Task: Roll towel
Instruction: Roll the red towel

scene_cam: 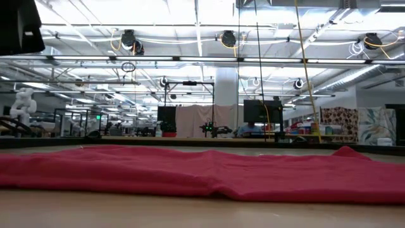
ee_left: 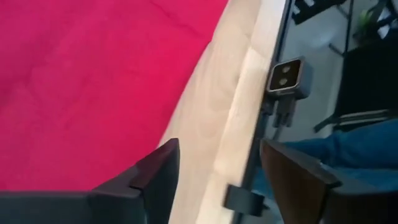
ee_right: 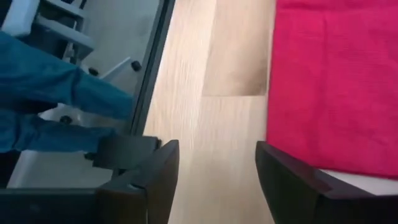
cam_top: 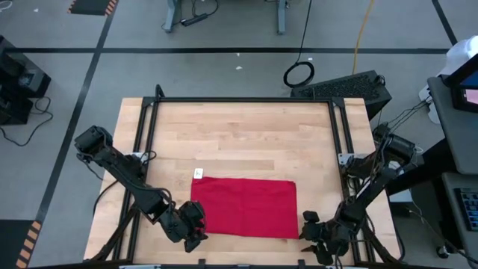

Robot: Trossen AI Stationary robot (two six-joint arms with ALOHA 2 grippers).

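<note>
Fingers spread and empty on both sides, our left gripper (cam_top: pixel 196 228) and right gripper (cam_top: pixel 312 230) flank the towel (cam_top: pixel 246 207) lying flat between them, so we judge rolling unstarted, needing both near corners pinched.

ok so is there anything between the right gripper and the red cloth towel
Nothing: in the high view only bare light wooden table separates the open right gripper from the flat red towel; the right wrist view agrees.

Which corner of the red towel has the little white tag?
The far left corner of the towel, as seen from above: the white tag sticks out there, on the left arm's side and on the edge away from both grippers. The other three corners are bare.
</note>
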